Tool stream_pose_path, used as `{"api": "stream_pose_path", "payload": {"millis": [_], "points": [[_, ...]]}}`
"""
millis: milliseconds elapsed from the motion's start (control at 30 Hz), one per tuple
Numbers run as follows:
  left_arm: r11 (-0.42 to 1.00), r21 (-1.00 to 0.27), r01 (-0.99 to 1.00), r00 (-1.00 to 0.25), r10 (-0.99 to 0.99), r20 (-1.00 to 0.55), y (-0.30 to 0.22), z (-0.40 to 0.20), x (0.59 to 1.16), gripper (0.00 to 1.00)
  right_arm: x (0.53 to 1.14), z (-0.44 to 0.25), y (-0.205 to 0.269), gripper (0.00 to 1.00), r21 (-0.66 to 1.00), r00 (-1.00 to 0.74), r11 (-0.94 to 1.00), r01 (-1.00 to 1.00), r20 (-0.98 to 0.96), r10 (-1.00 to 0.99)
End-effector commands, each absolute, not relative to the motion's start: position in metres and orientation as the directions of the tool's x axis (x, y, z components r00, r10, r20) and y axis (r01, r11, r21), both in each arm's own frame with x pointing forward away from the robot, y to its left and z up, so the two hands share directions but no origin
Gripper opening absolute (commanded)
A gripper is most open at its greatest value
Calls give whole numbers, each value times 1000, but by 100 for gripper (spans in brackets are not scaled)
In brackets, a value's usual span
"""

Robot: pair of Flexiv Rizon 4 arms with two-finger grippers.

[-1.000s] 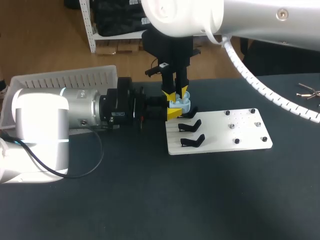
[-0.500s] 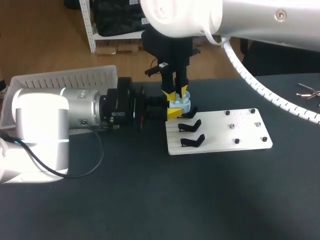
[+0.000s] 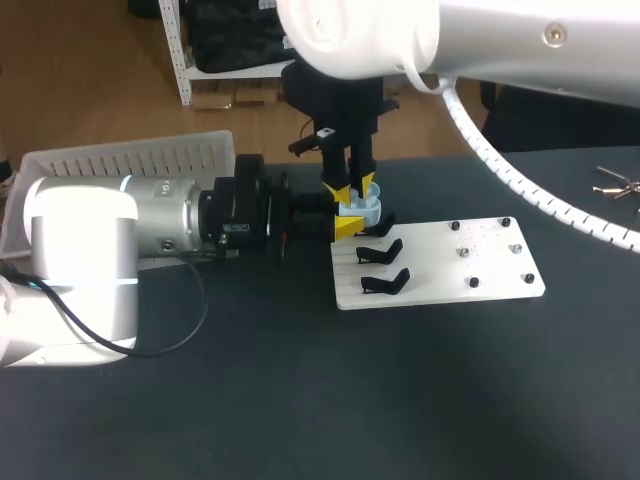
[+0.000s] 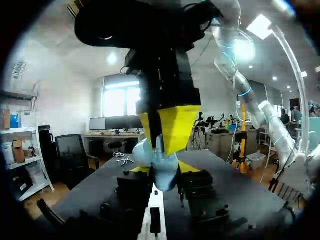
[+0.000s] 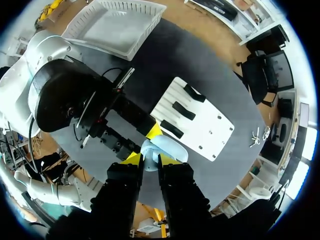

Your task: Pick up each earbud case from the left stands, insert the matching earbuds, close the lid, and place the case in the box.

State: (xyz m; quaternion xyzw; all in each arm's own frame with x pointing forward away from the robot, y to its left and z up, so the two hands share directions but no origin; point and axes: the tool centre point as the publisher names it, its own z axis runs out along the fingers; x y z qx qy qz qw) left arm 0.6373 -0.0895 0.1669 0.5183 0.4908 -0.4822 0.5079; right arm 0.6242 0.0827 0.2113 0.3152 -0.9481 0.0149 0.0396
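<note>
The right arm (image 3: 520,40) was shifted only slightly leftward; the earbud case (image 3: 362,208), just above the stands (image 3: 378,252), was pinched by the left gripper (image 3: 346,226) fingers and nipped on top by those of the right gripper (image 3: 351,190); closing and boxing were judged outstanding.

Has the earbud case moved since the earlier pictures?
No visible move: the light blue earbud case stays at the white stand board's far left corner.

Right end effector (image 4: 160,146) stands atop the pale-blue earbud case (image 4: 163,173).
</note>
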Motion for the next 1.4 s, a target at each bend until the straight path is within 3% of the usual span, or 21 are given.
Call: {"api": "stream_pose_path", "payload": {"millis": [33,367,400,433,567,900,1033,1067,1133,1167,1300,1400], "points": [[-2,55,999,55,17,-998,-90,166,638,0,626,211,84,0,-6,-797,800,-600,91,-597],[-2,55,999,55,17,-998,-90,166,638,0,627,210,85,0,-5,-791,795,-607,103,-603],[-2,55,999,55,17,-998,-90,166,638,0,627,210,85,16,-4,-791,795,-607,104,-604],[-2,55,999,55,17,-998,-90,166,638,0,627,210,85,25,-3,-791,795,-607,103,-604],[-2,55,999,55,17,-998,-90,166,638,0,626,212,85,45,-2,-791,795,-606,102,-603],[-2,55,999,55,17,-998,-90,166,638,0,627,231,75,47,33,-814,815,-579,37,-580],[-2,55,999,55,17,-998,-90,166,638,0,644,244,61,49,74,-894,891,-447,-34,-446],[-2,55,999,55,17,-998,-90,166,638,0,651,247,56,53,93,-915,910,-404,-52,-401],[-2,55,999,55,17,-998,-90,166,638,0,660,248,50,75,106,-936,930,-351,-77,-344],[-2,55,999,55,17,-998,-90,166,638,0,663,248,49,79,110,-942,937,-333,-84,-325],[-2,55,999,55,17,-998,-90,166,638,0,677,239,44,83,121,-957,950,-288,-75,-281],[-2,55,999,55,17,-998,-90,166,638,0,684,230,41,96,118,-963,956,-269,-57,-264]]}}
